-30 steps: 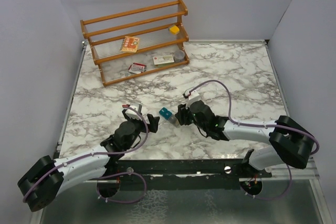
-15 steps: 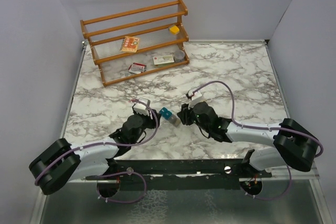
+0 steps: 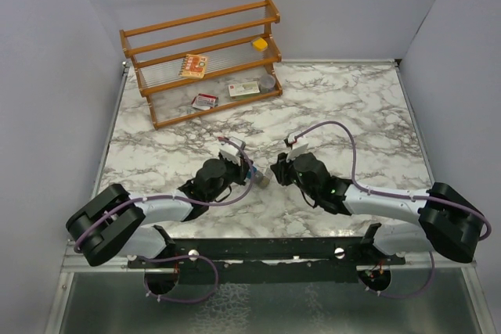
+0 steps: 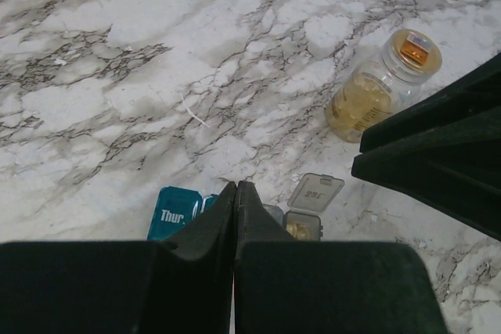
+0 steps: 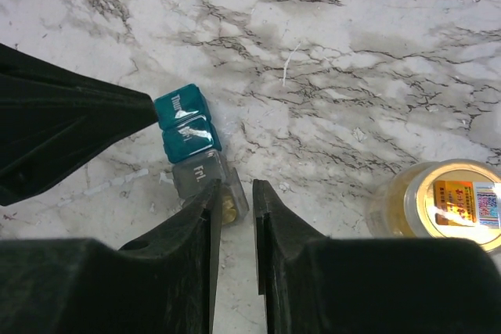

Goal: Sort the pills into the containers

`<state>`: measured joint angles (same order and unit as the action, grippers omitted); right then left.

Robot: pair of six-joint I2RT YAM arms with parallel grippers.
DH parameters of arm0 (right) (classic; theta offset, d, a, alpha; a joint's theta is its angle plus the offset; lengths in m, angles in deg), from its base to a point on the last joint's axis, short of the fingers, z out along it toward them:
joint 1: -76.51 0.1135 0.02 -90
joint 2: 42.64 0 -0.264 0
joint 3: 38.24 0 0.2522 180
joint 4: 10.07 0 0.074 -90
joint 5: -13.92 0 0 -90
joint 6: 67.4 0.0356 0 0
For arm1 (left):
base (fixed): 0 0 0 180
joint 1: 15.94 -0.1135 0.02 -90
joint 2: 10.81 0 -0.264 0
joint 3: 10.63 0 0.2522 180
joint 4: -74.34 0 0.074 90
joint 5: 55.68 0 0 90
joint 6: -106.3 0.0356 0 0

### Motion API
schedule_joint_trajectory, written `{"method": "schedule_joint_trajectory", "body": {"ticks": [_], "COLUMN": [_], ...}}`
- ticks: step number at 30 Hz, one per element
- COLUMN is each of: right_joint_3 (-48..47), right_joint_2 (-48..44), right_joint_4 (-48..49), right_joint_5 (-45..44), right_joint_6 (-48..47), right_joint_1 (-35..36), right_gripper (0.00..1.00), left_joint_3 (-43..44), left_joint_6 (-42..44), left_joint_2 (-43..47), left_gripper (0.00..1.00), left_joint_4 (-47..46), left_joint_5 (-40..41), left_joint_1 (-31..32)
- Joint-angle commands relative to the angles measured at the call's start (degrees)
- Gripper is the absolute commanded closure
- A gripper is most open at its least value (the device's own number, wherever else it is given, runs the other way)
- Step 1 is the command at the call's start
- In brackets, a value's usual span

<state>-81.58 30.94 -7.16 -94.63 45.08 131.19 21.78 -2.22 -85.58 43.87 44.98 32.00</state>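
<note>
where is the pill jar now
In the right wrist view the pill jar sits at lower right, beside the right gripper, apart from the containers.

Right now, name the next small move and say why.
Probably ease the shut left gripper down onto the containers to pin them. Its tips sit right over them, while the right gripper straddles the open compartment holding yellowish pills, lid up.

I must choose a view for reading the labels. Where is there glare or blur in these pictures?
Left wrist view: the containers show "Thur." sharply, while the near left gripper is dark and soft. Right wrist view: white glare on the teal lids; print on the bottle is blurred. Top view: even light, labels too small.
</note>
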Motion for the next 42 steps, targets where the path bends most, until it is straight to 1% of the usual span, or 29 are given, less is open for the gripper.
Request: {"method": "schedule_joint_trajectory", "body": {"ticks": [1, 6, 14, 24, 32, 42], "right_joint_3": [-0.21, 0.01, -0.89, -1.57, -1.4, -1.27], "right_joint_2": [-1.54, -1.79, 0.8, 3.66, 3.41, 3.88], "right_joint_4": [-2.5, -2.92, -2.33, -1.23, -0.93, 0.04], "right_joint_5": [-3.7, -4.32, -4.84, -3.33, -2.5, -1.16], "right_joint_6": [0.63, 0.64, 0.51, 1.06, 1.28, 1.34], "right_joint_1": [-0.16, -0.12, -0.1, -0.1, -0.1, -0.1], "right_gripper": [0.78, 0.78, 0.79, 0.8, 0.8, 0.82], "left_joint_3": [0.74, -0.26, -0.35, -0.74, 0.18, 1.46], "left_joint_6": [-0.41, -2.22, -3.58, -4.76, -4.44, -4.77], "left_joint_2": [-1.08, -1.09, -3.38, -6.99, -7.91, -9.2], "left_gripper": [1.0, 1.0, 1.0, 1.0, 1.0, 1.0], "left_joint_4": [-1.89, 0.29, 2.69, 2.83, 2.83, 2.77], "left_joint_5": [-8.11, -10.29, -10.64, -9.01, -7.97, -8.59], "left_joint_1": [-0.28, -0.21, -0.18, -0.16, -0.13, -0.07]}}
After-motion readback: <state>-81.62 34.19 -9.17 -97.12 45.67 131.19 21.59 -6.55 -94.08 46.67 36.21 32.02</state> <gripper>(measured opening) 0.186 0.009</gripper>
